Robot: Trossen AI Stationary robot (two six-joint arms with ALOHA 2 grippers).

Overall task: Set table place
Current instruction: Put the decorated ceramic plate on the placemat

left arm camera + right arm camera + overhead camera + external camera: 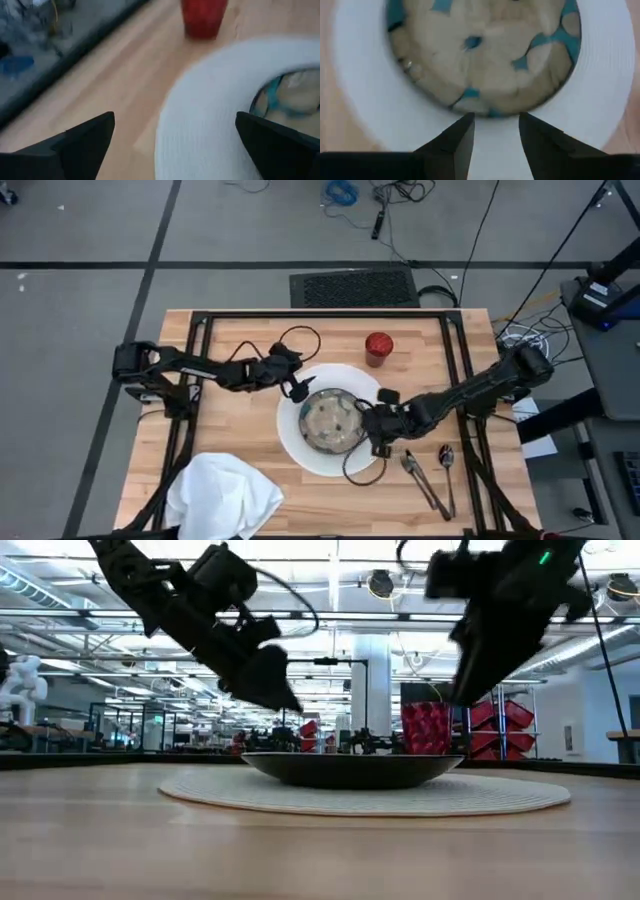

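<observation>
A large white placemat [296, 442] lies at the middle of the table [240, 350], and a grey-green speckled bowl [333, 421] stands on it. The red cup [378, 348] stands behind the placemat. A white napkin [225, 495] lies crumpled at the near left. A spoon [447, 460] and other metal cutlery [424, 480] lie right of the placemat. My left gripper [297, 390] [175, 120] hovers wide open over the placemat's far left rim. My right gripper [378, 435] [497, 120] hovers over the placemat's right side by the bowl's rim, fingers a little apart and nothing between them.
Black frame rails [200, 330] run along the table's far, left and right sides. Bare wood shows at the far left [240, 350] and near the front edge between the napkin and the cutlery. In the low view both grippers hang above the bowl [350, 768].
</observation>
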